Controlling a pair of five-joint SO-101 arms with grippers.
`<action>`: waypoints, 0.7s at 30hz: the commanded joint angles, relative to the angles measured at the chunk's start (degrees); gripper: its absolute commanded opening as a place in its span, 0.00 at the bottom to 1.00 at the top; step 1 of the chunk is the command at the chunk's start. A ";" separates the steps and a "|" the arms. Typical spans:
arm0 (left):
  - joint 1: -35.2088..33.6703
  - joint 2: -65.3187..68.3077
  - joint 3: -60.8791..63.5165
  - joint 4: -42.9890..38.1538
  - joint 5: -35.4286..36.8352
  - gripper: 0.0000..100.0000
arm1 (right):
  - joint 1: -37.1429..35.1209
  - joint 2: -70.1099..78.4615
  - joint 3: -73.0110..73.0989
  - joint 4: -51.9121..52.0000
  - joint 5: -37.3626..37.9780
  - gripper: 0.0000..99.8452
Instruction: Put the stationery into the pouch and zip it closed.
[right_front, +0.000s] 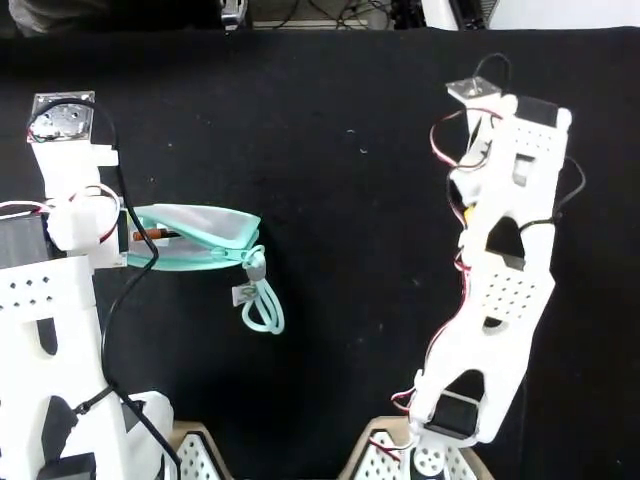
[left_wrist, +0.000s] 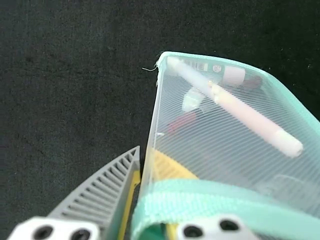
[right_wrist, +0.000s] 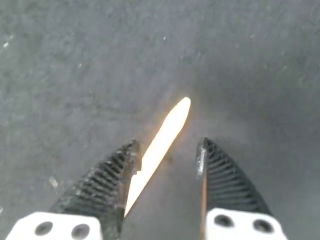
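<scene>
Pouch (right_front: 195, 232) (mint-green, translucent plastic) sits at left of black table (right_front: 350, 190), left gripper (right_front: 132, 242) clamped on its end, pale pens (left_wrist: 250, 117) inside; right gripper (right_wrist: 168, 146) gapes empty, well apart, so I'd first pinch the bright, slim item between its fingers, not the mint cord loop (right_front: 266, 312), and put it in the pouch, then zip

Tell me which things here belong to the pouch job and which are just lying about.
Job: pouch, gripped by the left gripper; pens inside it; bright, slim item on the table between the right fingers; zipper pull; loop strap.
Lying about: cables past the table's far edge. The right gripper is open above the table, holding nothing.
</scene>
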 joint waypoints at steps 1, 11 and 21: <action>-1.01 1.23 1.71 -0.79 -0.53 0.03 | 0.26 -3.74 5.14 -6.68 -0.35 0.19; -1.10 1.23 1.71 -0.79 -0.53 0.03 | 0.09 -1.54 9.01 -15.82 -0.62 0.18; -1.10 1.23 1.71 -0.79 -0.53 0.03 | -0.35 1.63 7.52 -12.13 -0.44 0.01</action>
